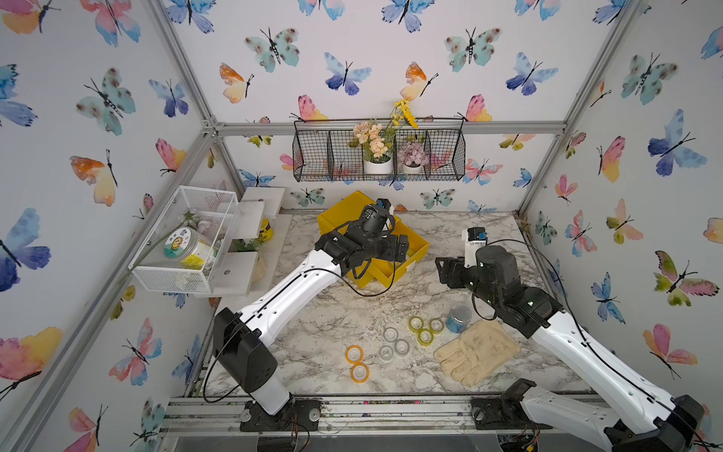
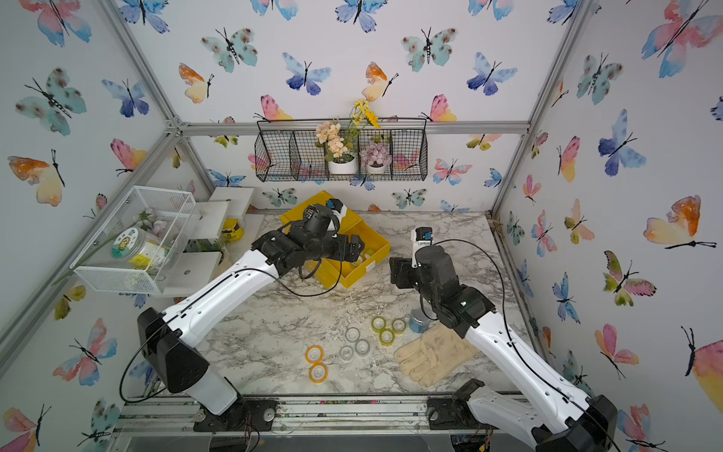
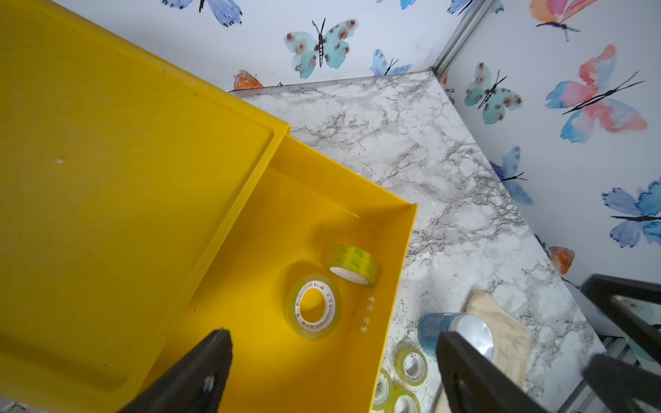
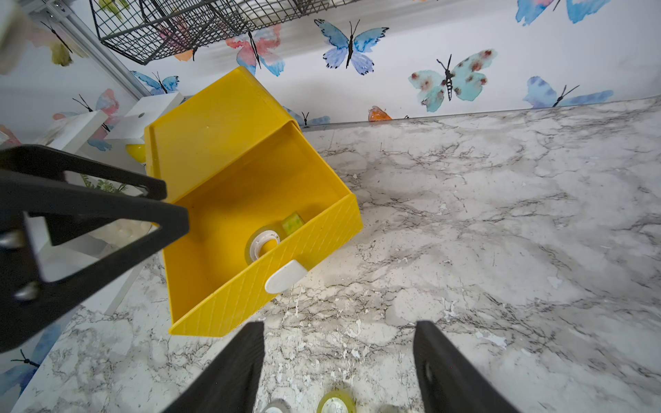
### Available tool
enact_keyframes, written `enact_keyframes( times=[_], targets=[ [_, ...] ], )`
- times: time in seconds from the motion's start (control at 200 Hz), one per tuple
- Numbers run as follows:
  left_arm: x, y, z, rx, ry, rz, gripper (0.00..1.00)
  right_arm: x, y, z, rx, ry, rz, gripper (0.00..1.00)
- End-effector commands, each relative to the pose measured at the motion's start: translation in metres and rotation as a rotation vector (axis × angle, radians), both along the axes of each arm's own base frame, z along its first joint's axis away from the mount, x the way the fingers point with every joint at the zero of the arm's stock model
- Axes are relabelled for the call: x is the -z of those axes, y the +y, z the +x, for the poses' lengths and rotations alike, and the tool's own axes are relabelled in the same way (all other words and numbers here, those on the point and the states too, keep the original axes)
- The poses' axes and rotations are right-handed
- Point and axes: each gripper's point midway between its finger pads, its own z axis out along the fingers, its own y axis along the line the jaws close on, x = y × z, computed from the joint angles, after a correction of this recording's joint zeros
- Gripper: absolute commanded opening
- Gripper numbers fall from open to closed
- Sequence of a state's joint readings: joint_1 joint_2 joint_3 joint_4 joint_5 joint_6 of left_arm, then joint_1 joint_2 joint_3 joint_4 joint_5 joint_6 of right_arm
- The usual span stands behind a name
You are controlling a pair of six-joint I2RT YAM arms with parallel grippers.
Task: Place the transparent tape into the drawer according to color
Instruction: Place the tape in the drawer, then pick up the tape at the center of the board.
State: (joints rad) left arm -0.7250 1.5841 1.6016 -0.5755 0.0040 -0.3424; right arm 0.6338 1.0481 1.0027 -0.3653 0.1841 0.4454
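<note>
1. The left gripper (image 3: 332, 372) hung over the open yellow drawer (image 3: 404, 257), at the far middle of the table (image 1: 313, 321)
2. Its two black fingers (image 3: 200, 375) were spread wide apart, with nothing between them, so it held nothing
3. The drawer was pulled out of its yellow case (image 3: 125, 178) toward the near right, and in both top views the left arm hid part of it
4. Two rolls of the transparent tape were inside the drawer, close to its front wall
5. The flat yellow-green roll (image 3: 313, 305) lay on the drawer floor with its white middle ring facing up
6. The tipped yellow-green roll (image 3: 352, 264) stood on its edge right beside it; I could not tell if the two touched
7. The right gripper (image 4: 339, 357) was to the right of the drawer, over bare table and apart from the drawer; its fingers were parted and it was empty
8. More rolls lay flat on the near part of the table
9. The three yellow-green rolls (image 1: 416, 323) (image 1: 436, 325) (image 1: 425, 337) sat in a tight bunch just left of the blue tin (image 1: 458, 319)
10. The three clear rolls (image 1: 390, 334) (image 1: 401, 346) (image 1: 386, 353) were a little more to the left
11. The two orange rolls (image 1: 354, 354) (image 1: 360, 372) were the most to the left, one behind the other
12. The pale glove (image 1: 475, 350) lay flat at the near right, just beside the tin
</note>
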Motion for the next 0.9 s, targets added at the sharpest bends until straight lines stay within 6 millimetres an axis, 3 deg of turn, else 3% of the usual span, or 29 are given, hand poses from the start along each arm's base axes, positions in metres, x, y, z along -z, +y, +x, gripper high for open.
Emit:
enact_keyframes(
  times=[0.0,0.185,0.395,0.591,0.896],
  targets=[
    [-0.008,0.004,-0.028,0.061,0.002,-0.061,0.99,0.015,0.002,-0.01,-0.037,0.047,-0.007,0.7],
    [0.021,0.033,-0.065,0.063,0.028,-0.06,0.99,0.05,0.02,-0.029,-0.177,0.168,-0.016,0.69],
    [0.053,0.059,-0.096,0.041,0.059,-0.084,0.99,0.129,0.035,-0.062,-0.277,0.412,-0.005,0.66],
    [0.074,0.074,-0.103,-0.005,0.069,-0.069,0.99,0.178,0.043,-0.095,-0.314,0.554,-0.066,0.66],
    [0.093,0.079,-0.102,-0.031,0.095,-0.03,0.99,0.22,0.034,-0.123,-0.297,0.683,-0.186,0.68]
  ],
)
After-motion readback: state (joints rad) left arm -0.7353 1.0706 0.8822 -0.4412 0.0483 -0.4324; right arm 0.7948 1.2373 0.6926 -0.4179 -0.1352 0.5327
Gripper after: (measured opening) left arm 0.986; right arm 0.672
